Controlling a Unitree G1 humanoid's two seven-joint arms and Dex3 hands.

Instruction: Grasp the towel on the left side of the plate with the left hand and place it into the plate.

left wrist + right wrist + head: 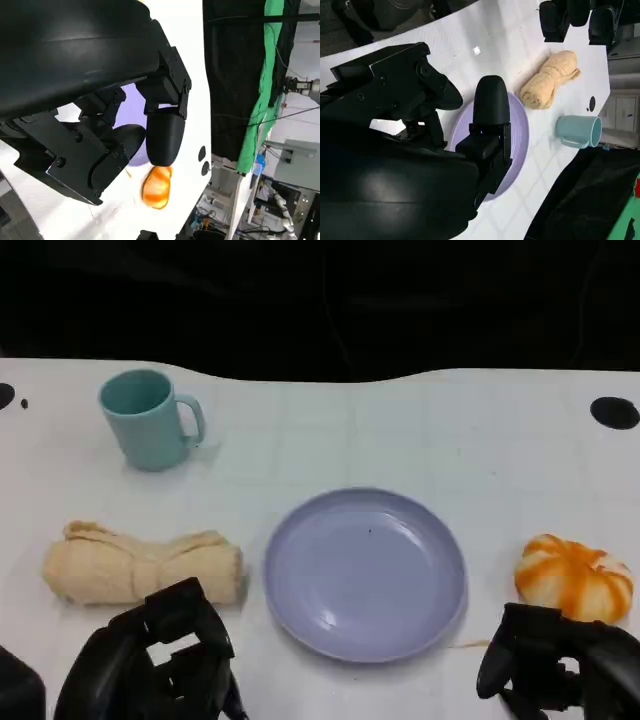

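- Left hand (150, 655) seen nearest, low at pic's lower left, just in front of the towel; fingers closed, nothing held. Contact w/ towel can't be told, fingertips overlap its near edge in head view.
- Towel (140, 565) lies rolled, beige, on the white table (400, 430), left of the plate & just beside it, not touching. Not yet in the plate. Also seen in right wrist view (550, 80).
- Mug (150, 420), teal, stands upright behind the towel, handle turned toward the plate side, well apart from plate.
- Plate (365, 573), lilac, sits mid-table, nothing on it. Glimpsed past the fingers (162, 135) in left wrist view.
- Orange-and-white round object (573, 577) rests right of the plate, near but apart from it.
- Right hand (560, 665) is at lower right, just in front of that round object; nothing gripped, fingers apart in right wrist view (490, 107).
- Black round marks (613, 412) noted at table's far right & far left edges.
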